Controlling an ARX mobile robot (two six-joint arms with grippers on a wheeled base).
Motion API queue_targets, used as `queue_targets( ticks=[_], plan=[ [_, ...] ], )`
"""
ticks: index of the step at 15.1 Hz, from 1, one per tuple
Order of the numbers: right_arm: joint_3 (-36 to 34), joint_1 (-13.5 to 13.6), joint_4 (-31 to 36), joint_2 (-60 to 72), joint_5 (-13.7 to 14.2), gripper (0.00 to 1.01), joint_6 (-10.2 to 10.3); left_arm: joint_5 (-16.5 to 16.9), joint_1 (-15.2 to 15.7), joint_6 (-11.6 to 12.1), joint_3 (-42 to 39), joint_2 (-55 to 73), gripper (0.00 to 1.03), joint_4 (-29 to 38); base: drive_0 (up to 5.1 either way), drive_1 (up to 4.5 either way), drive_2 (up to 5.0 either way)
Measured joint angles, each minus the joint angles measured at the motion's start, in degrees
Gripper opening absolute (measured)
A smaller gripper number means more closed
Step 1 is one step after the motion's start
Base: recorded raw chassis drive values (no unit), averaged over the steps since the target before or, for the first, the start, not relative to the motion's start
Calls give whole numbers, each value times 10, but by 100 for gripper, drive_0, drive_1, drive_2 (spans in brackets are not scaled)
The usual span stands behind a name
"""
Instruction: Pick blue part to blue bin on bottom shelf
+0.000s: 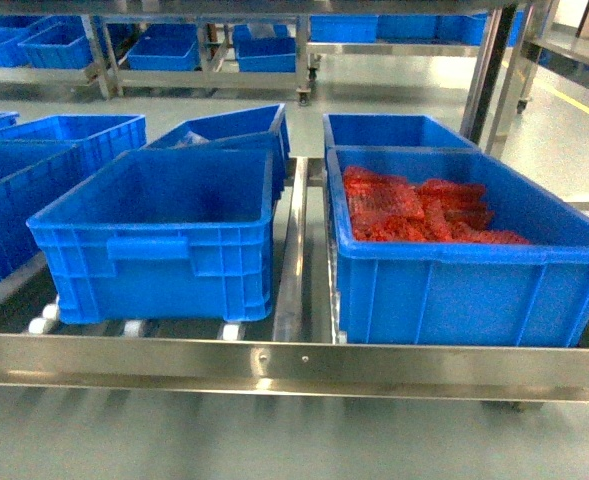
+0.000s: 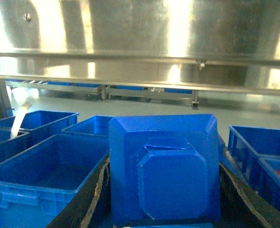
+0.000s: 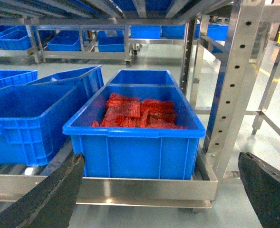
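Note:
The blue part (image 2: 163, 168), a bright blue block with an octagonal raised face, fills the lower middle of the left wrist view. My left gripper (image 2: 163, 209) is shut on it, with a black finger (image 2: 85, 202) pressed against each side. It hangs above and in front of an empty blue bin (image 2: 40, 175) (image 1: 164, 235) on the bottom shelf (image 1: 294, 362). My right gripper (image 3: 163, 190) stands open in front of the shelf's shiny front rail (image 3: 144, 187), and nothing is between its black fingers (image 3: 54, 194). Neither gripper shows in the head view.
A blue bin of red parts (image 1: 424, 215) (image 3: 140, 111) sits right of the empty one, across a metal divider rail (image 1: 292, 250). More blue bins (image 1: 224, 135) stand behind and to the left. A perforated steel upright (image 3: 235, 80) rises at the right. A stainless upper shelf (image 2: 140, 42) hangs overhead.

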Motion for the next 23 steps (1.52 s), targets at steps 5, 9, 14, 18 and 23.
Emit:
queue_targets(
  ticks=[5,9,14,18,23],
  plan=[
    [0,0,0,0,0,98,0,0,0,0,0,0,45,0,0,0,0],
    [0,0,0,0,0,98,0,0,0,0,0,0,45,0,0,0,0],
    [0,0,0,0,0,98,0,0,0,0,0,0,45,0,0,0,0],
    [0,0,0,0,0,98,0,0,0,0,0,0,45,0,0,0,0],
    [0,0,0,0,0,98,0,0,0,0,0,0,45,0,0,0,0]
  ],
)
